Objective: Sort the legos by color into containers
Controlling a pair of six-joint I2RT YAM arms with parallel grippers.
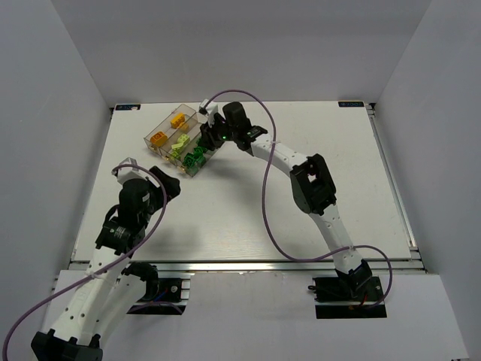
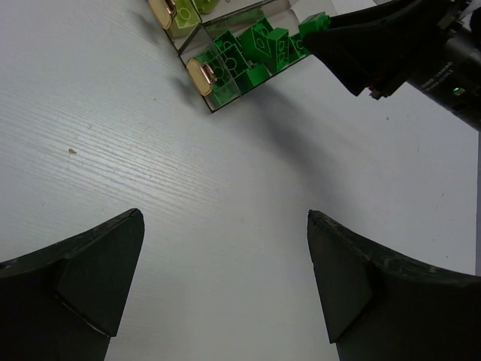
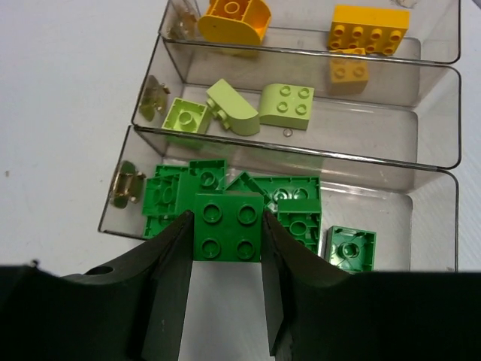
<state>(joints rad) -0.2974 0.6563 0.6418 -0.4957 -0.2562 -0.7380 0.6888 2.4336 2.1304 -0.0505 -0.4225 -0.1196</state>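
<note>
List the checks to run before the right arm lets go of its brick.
1. Dark green brick clamped between right jaws: ok.
2. Brick fully above the dark green compartment, not its wall: cannot tell; it sits at the edge.
3. That compartment holds only dark green bricks: ok.
4. Bare floor free in it: ok.
5. Left jaws open, above the table, apart from the tray: ok.

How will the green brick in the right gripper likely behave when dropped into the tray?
The brick looks rigid: the right gripper pinches its flat sides without visible bending. Square and flat-sided, it probably will not roll. Dropped onto the uneven green pile in the tray, it may land tilted.
</note>
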